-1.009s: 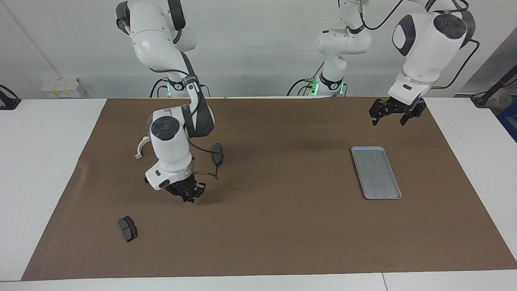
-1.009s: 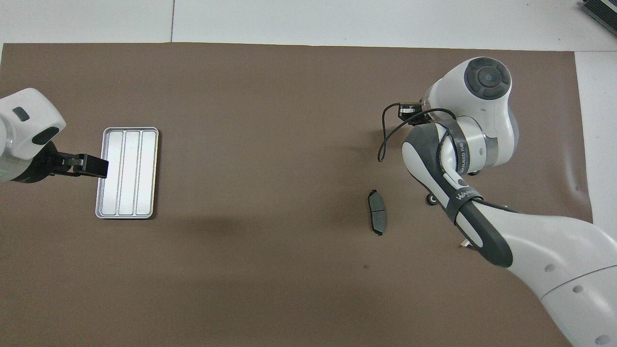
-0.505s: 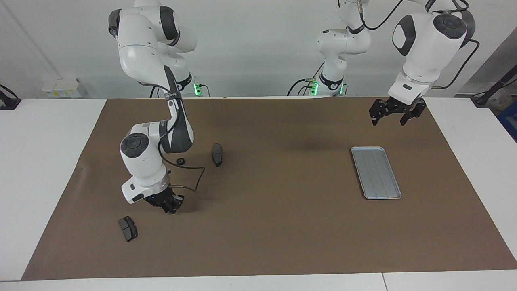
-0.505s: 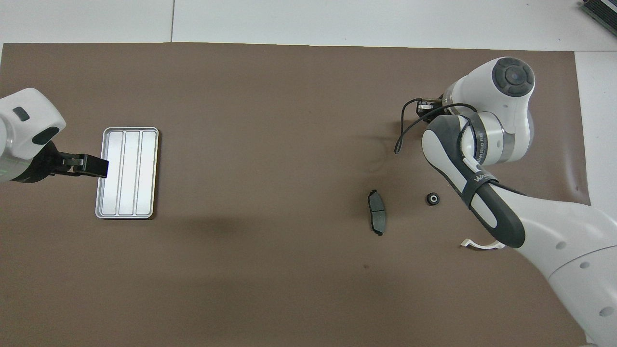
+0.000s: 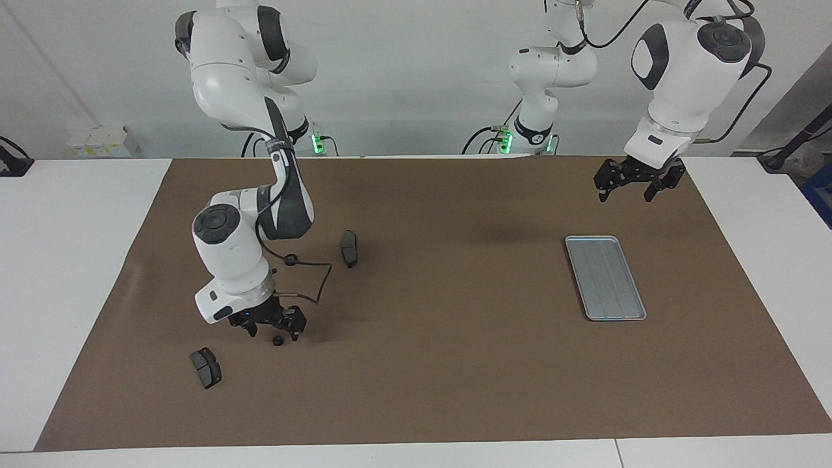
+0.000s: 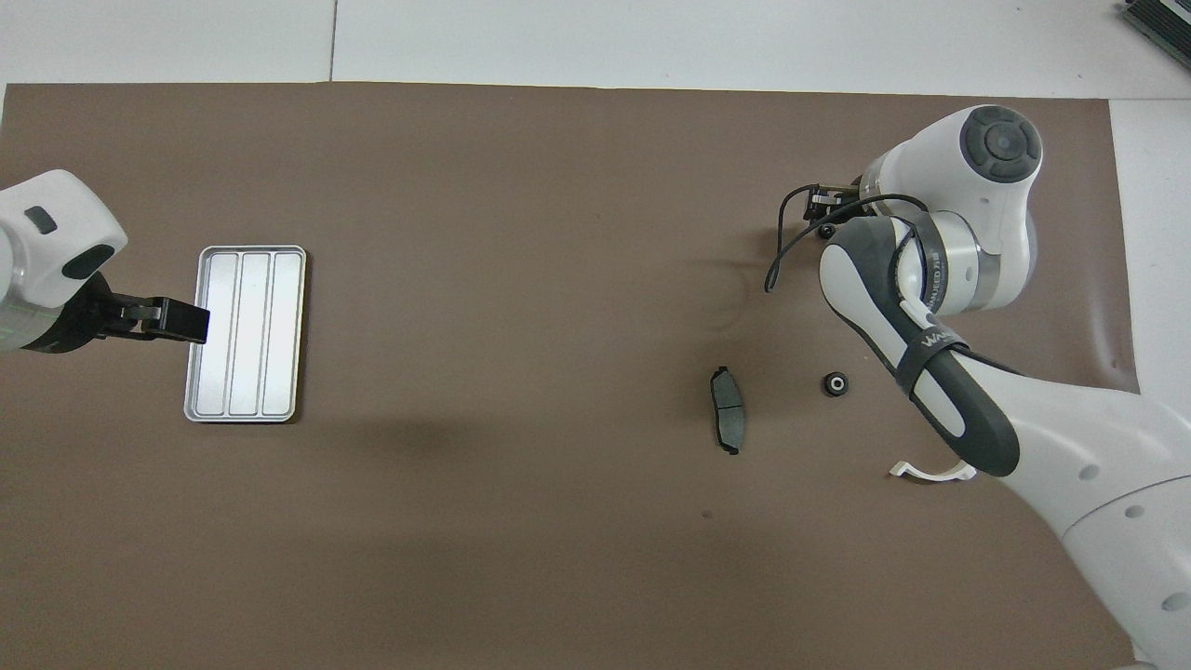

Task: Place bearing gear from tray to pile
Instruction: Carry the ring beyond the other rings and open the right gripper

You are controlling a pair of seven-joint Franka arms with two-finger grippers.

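Right gripper [image 5: 272, 327] now has its fingers spread, with a small black ring-shaped bearing gear [image 5: 277, 341] dropped on the brown mat right under it.
A couple of seconds ago those fingers were pinched shut, so that looks like the release, near a dark grey brake pad [image 5: 205, 367] of the pile. Flat silver-grey grooved metal tray [image 5: 604, 277] sits bare; left gripper [image 5: 638, 184] waits open near it.

The surface [image 5: 455, 364] is covered with a matt brown sheet like paper, faintly creased. The tray [image 5: 605, 277] is silvery brushed metal with a soft sheen. Both brake pads [image 5: 206, 367] look dull dark grey and slightly rough. The arms' shells [image 5: 227, 250] are glossy white plastic; each end effector [image 5: 639, 185] is matt black.
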